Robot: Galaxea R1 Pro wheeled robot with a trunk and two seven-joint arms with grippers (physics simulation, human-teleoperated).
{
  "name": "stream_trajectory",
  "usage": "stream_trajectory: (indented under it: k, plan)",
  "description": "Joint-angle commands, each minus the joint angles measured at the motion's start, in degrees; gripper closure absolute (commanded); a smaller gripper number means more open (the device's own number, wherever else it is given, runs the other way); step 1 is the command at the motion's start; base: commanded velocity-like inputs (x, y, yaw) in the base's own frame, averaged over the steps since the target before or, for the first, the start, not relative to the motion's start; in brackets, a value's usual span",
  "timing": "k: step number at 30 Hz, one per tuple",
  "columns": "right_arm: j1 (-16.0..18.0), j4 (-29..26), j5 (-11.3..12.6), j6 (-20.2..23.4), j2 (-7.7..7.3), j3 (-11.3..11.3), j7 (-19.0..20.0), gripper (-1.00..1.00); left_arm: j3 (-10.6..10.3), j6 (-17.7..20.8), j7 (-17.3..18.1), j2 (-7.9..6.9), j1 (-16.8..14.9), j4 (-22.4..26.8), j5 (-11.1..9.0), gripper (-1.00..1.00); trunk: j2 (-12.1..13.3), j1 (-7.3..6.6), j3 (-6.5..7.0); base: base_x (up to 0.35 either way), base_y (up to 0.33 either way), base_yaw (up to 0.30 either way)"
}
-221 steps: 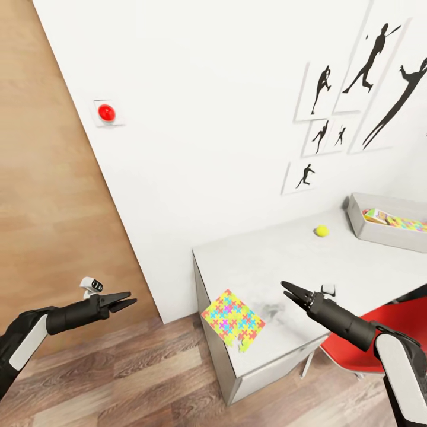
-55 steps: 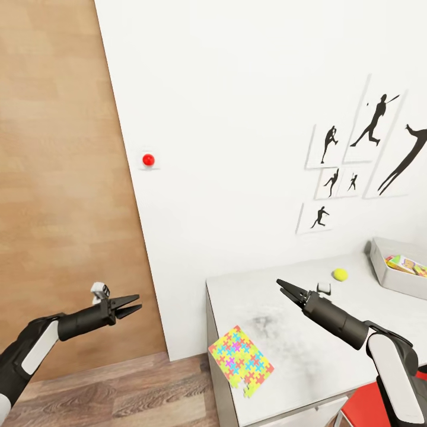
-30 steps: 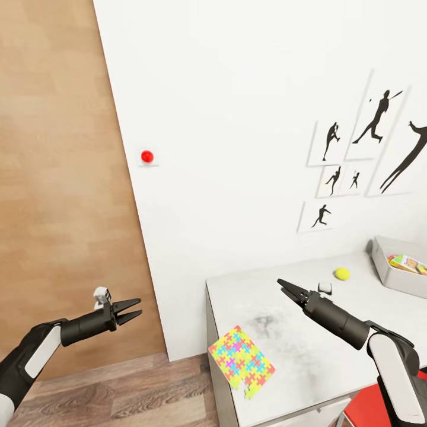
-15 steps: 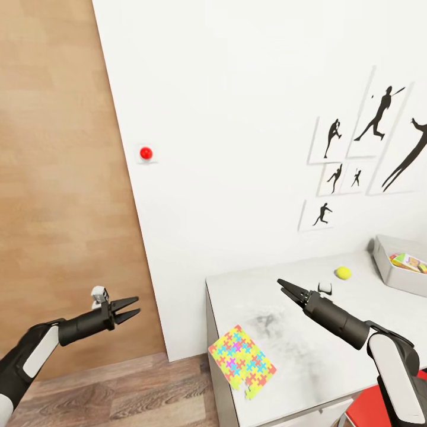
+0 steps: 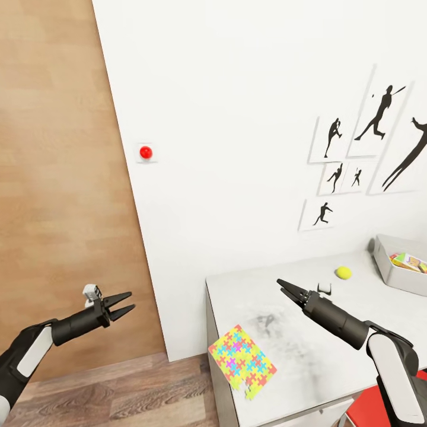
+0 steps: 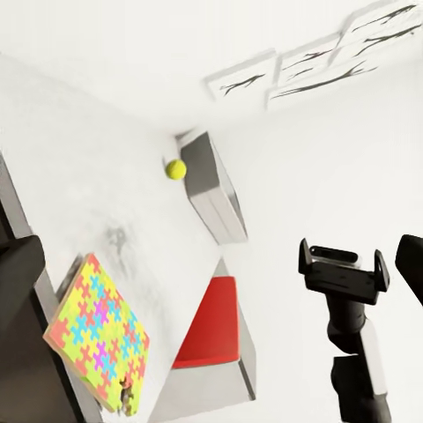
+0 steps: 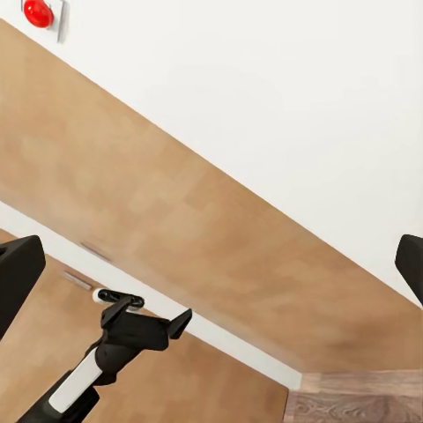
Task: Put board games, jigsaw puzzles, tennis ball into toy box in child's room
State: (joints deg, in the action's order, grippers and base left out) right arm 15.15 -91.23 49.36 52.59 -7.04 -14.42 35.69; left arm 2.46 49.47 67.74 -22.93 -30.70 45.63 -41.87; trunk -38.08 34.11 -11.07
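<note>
Lower centre of the head view: one jigsaw puzzle overhangs the table edge; a careless nudge could tip it off. Tennis ball lies near the toy box. Left gripper and right gripper are both spread, empty.

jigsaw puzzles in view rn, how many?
1 lying loose: the jigsaw puzzle sits at the table's near corner, overhanging the edge. Colourful items lie in the toy box at the far right, too cropped to identify, so another may be hidden.

Table w/ puzzle, ball, bin
</note>
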Motion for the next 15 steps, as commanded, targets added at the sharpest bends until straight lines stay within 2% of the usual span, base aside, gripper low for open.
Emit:
stream_trajectory:
  k: [1, 15]
  plan:
    - [0.06, -0.01, -0.05, 0.32, 0.01, -0.04, 0.18, -1.00, 0.03, 0.47, -0.03, 0.02, -0.05, -0.01, -0.23, -1.00, -0.48, 0.24, -0.27, 0.000, 0.000, 0.000]
    - [0.06, -0.01, -0.05, 0.32, 0.08, 0.18, 0.19, -1.00, 0.25, 0.58, -0.58, 0.08, -0.03, -0.09, -0.15, -1.00, -6.09, 3.31, -2.79, 0.000, 0.000, 0.000]
